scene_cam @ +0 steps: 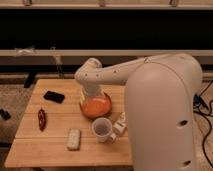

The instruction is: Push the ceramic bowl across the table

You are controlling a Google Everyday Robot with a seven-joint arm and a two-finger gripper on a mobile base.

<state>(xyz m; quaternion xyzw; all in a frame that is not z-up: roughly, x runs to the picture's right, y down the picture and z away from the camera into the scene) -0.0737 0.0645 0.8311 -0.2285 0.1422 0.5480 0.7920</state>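
Observation:
The orange-red ceramic bowl point(95, 106) sits near the middle of the light wooden table point(55, 147), just behind the white mug point(102, 129). My white arm reaches in from the right and bends down over the bowl. The gripper point(91, 95) is at the bowl's back rim, right above it, mostly hidden by the wrist housing. Whether it touches the bowl cannot be told.
A black phone point(53, 96) lies at the back left. A red chili-like object point(42, 119) lies near the left edge. A pale rectangular sponge point(74, 138) lies at the front. A white bottle point(120, 125) lies right of the mug. My arm's large body covers the table's right side.

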